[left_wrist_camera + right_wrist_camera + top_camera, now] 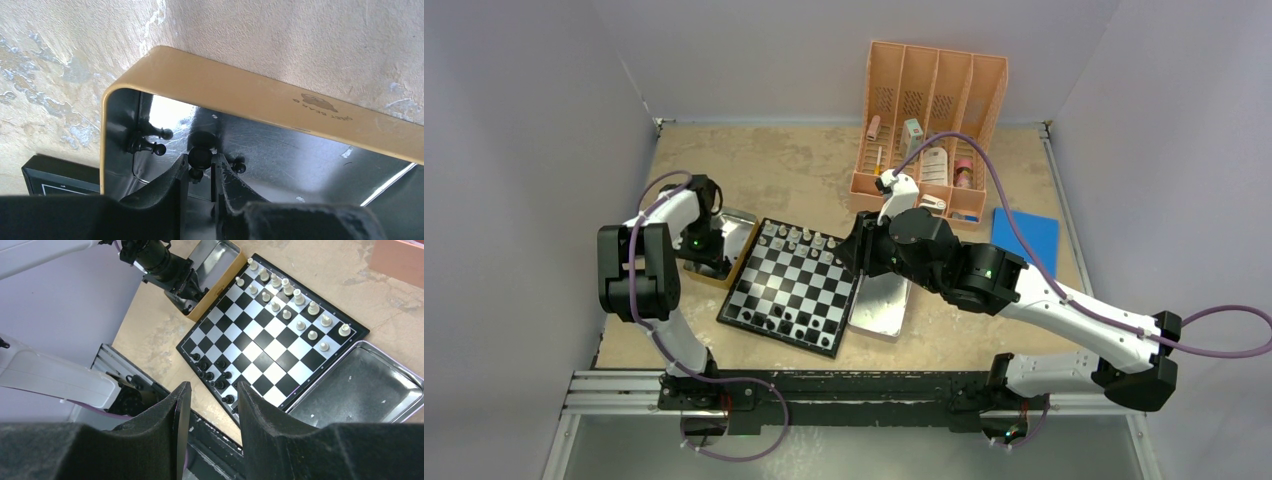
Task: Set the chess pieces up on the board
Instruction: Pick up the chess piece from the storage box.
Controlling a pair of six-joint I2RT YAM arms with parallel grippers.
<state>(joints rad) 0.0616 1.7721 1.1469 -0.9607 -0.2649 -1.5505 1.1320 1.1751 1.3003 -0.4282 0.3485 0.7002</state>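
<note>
Black round-headed pawn (200,155) sits directly between the tips of the left claw (200,162) inside the gold-rimmed metal tin (280,100); it is most likely clamped. Your right claw (213,387) gapes empty.

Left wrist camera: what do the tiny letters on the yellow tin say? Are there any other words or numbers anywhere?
On the yellow tin, along its rim: a dark mark with tiny letters, upside down, too blurred to read.
In the orange organizer: labels on the things inside, too small to read.
On the chessboard: a small "1" visible near its corner.
</note>
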